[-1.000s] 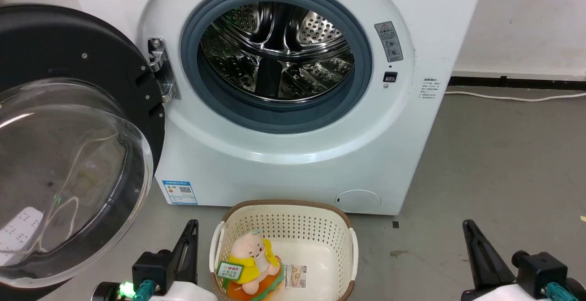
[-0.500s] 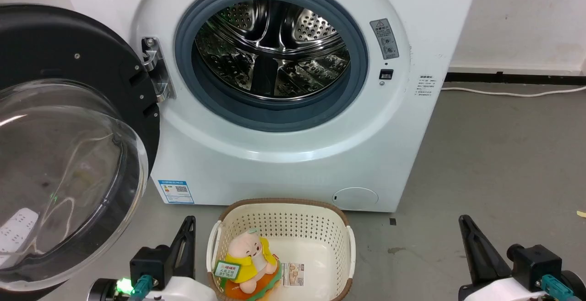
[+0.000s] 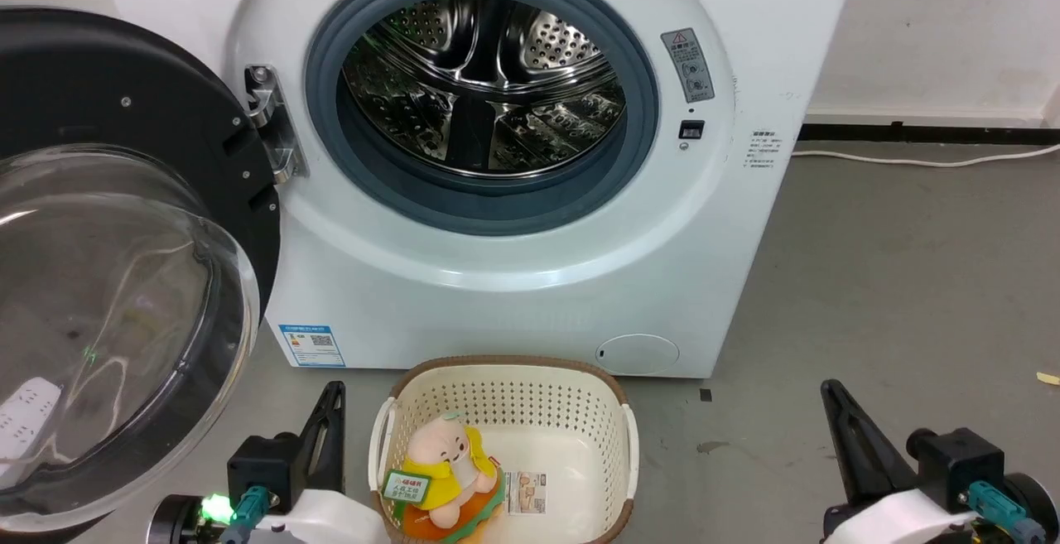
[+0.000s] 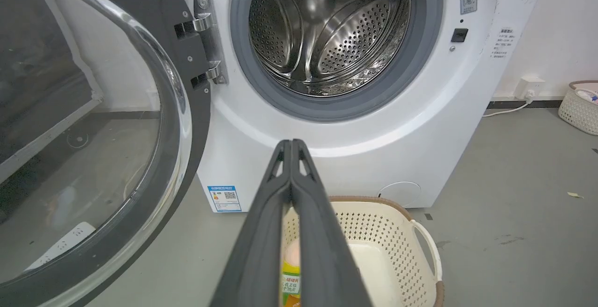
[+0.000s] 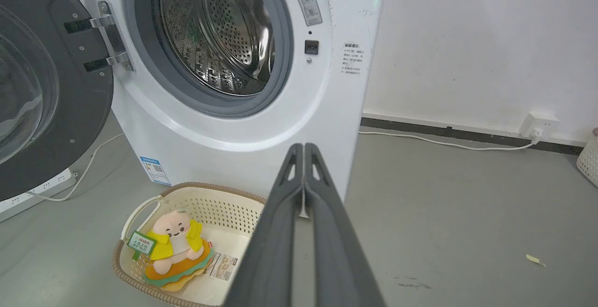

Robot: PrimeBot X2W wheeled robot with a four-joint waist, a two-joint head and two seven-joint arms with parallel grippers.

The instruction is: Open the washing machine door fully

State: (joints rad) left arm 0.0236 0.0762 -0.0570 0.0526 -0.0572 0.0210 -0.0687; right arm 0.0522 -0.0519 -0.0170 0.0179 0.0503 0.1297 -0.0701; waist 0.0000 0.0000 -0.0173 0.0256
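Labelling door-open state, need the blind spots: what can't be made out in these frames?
1. washing machine door: head view, left and lower rim cut off by the picture edge, so how far it has swung is unclear.
2. blue label: head view, print too small to read.
3. plush toy: left wrist view, mostly hidden behind the shut left gripper.
4. washing machine: head view, top cut off by the upper edge.

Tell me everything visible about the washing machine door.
The washing machine door is a large round black frame, plastic by its look, with small screws and a bulging clear glass bowl at its centre. It stands swung wide open to the left of the steel drum, hanging on a shiny metal hinge fixed to the washing machine. Nothing else visibly touches it.
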